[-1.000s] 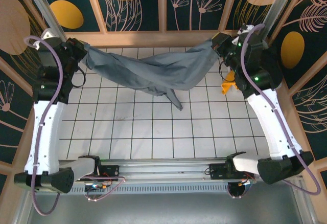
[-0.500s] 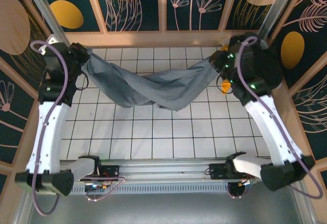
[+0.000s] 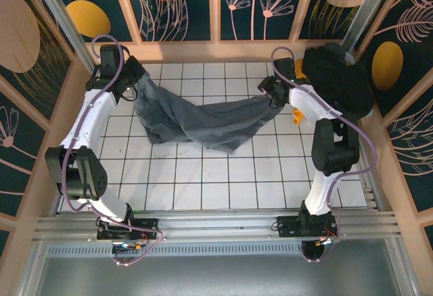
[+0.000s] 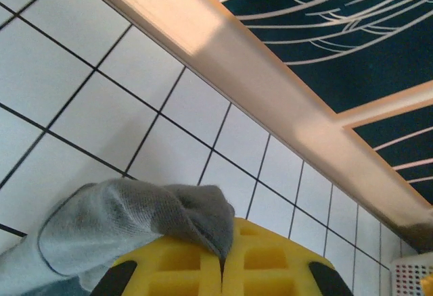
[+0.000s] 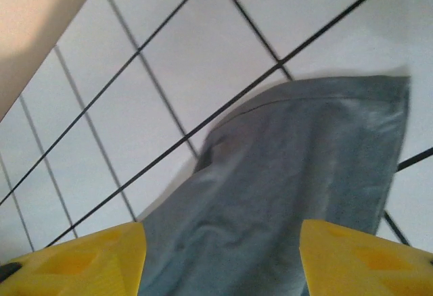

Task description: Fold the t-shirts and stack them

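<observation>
Laying the slate grey-blue t-shirt out across the far half of the tiled bench, with no fold begun.

The shirt lies as a twisted, bunched band rather than flat. One end is pinched in the closed left tool near the far left corner. The other end rests on the tiles under the right tool, whose yellow fingers stand wide apart and clamp nothing. Beyond that arm a heap of black t-shirts fills the far right corner, with a scrap of yellow-orange cloth just beside it. To my eye the spreading is only half done. The next move calls for untwisting the middle and drawing hem and shoulders flat before any fold.
</observation>
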Robot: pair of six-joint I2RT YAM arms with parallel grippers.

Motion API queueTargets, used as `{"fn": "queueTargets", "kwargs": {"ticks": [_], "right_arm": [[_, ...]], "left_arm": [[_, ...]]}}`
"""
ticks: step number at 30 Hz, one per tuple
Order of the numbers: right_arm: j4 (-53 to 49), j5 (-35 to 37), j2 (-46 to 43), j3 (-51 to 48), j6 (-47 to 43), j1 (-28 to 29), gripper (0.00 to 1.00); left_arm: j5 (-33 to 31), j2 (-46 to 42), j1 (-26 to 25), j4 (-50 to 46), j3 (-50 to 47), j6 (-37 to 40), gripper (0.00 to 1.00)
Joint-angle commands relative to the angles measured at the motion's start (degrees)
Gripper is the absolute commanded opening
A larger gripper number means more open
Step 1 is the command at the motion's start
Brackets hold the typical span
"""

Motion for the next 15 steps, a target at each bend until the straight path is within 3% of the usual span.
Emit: {"fn": "queueTargets", "kwargs": {"ticks": [1, 5, 10, 15], "right_arm": [[2.6, 2.3, -7.1, -6.7, -8.2, 6.4, 0.63], [7.2, 1.9, -15.0, -20.3, -16.1, 18.4, 0.62], [3.6, 5.7, -17.4, -26.9, -18.1, 32.5, 0.63], [-1.6, 12.1, -11.2, -24.2, -19.5, 36.6, 0.65]], "left_arm": [[2.9, -1.8, 0.5, 2.5, -0.2, 1.2, 0.0], [3.5, -2.5, 0.5, 2.7, -2.6, 0.0, 0.0], [3.2, -3.1, 0.5, 2.3, -3.2, 0.0, 0.0], [3.5, -3.7, 0.5, 2.4, -3.5, -0.2, 0.0]]}}
